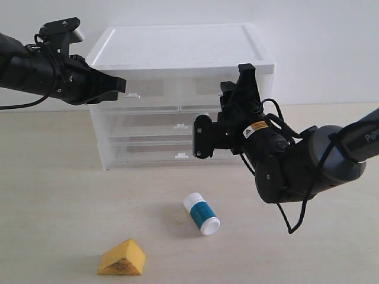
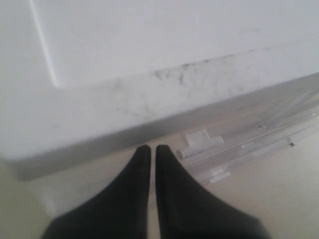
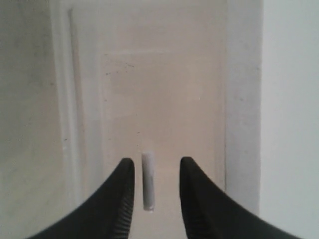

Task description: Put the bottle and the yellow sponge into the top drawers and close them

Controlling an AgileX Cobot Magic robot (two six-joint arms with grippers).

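I am holding the left gripper (image 2: 149, 149) pinched almost together, empty, at the cabinet's (image 1: 177, 47) left top drawer (image 1: 148, 92); the right gripper (image 3: 155, 167) is straddling a white handle tab (image 3: 148, 186) on the cabinet front, jaws apart. The bottle (image 1: 201, 214) and the yellow sponge (image 1: 122, 258) are lying before the cabinet

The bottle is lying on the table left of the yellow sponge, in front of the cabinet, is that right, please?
Not quite: the exterior view shows the bottle lying on the table right of the yellow sponge, in front of the cabinet.
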